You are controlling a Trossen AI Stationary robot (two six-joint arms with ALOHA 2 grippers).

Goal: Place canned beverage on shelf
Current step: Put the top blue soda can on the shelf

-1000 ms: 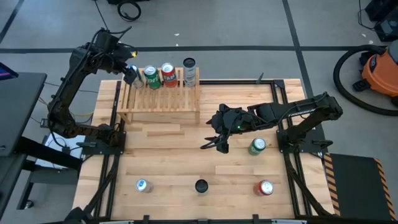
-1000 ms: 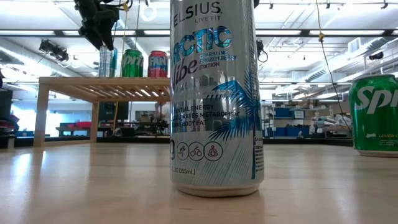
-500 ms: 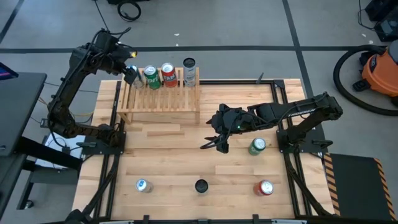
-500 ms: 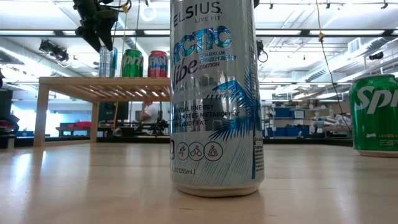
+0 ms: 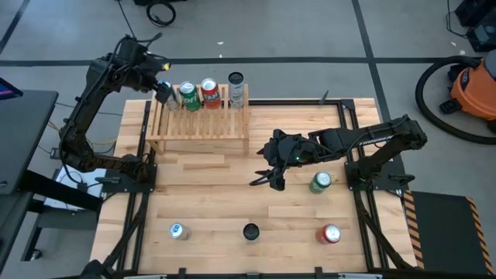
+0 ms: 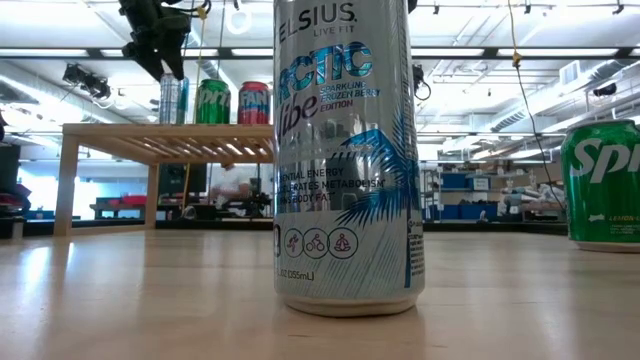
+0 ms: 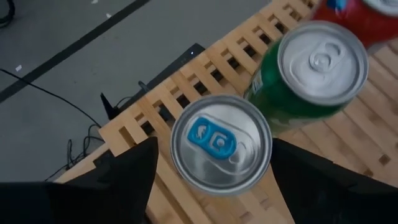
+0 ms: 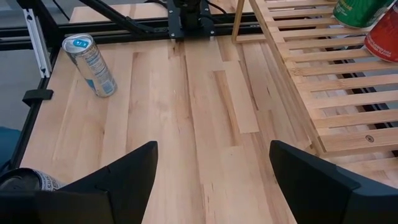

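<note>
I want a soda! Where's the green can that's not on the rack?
In the high view, the green can stands on the table's right side, beside the right gripper, with a red can nearer the front edge.

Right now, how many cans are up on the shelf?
4. A silver can sits at the shelf's left end between the left gripper's fingers, then a green can, a red can, and a dark-topped can. None look hidden.

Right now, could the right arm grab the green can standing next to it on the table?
Probably yes. The right tool hangs open and empty over bare wood, and the green soda can stands upright close beside that arm with nothing between them. It would have to pull back toward its base first.
</note>
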